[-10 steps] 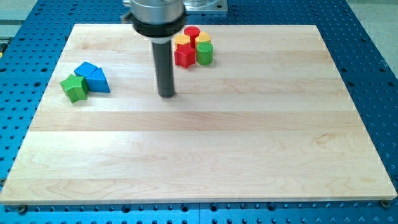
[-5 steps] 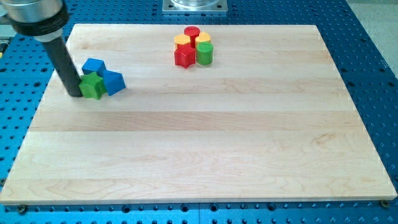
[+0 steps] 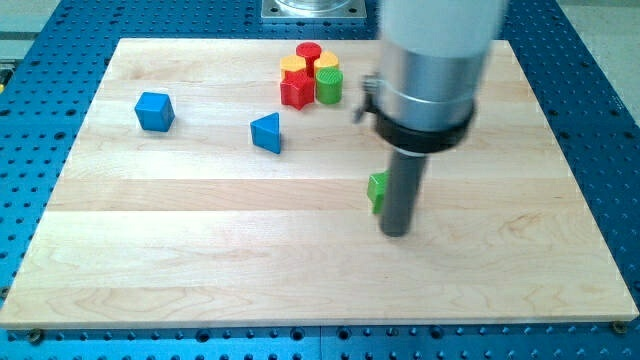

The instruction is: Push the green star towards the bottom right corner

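The green star [image 3: 377, 189] lies right of the board's middle, mostly hidden behind my rod; only its left part shows. My tip [image 3: 395, 233] rests on the wooden board [image 3: 200, 260] just right of and below the star, seemingly touching it. The rod and its wide grey mount rise toward the view's top.
A blue triangle [image 3: 267, 132] lies left of centre and a blue cube [image 3: 154, 110] at the upper left. At the top centre sits a cluster: red cylinder [image 3: 308, 52], yellow blocks [image 3: 294, 66], red star [image 3: 295, 91], green cylinder [image 3: 329, 86].
The rod has swept from the left edge to right of centre. The green star has travelled right and down with it. The blue blocks have separated; the triangle has moved right.
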Robot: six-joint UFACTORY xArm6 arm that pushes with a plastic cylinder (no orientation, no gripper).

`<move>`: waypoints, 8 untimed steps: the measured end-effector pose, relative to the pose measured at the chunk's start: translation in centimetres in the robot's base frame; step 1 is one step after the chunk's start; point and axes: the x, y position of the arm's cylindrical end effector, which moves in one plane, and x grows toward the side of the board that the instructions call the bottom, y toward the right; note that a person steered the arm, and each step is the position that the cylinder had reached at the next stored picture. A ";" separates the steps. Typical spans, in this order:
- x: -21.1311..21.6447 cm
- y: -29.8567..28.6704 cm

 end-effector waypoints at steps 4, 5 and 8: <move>-0.5 9.7; 2.1 9.7; 2.0 -9.5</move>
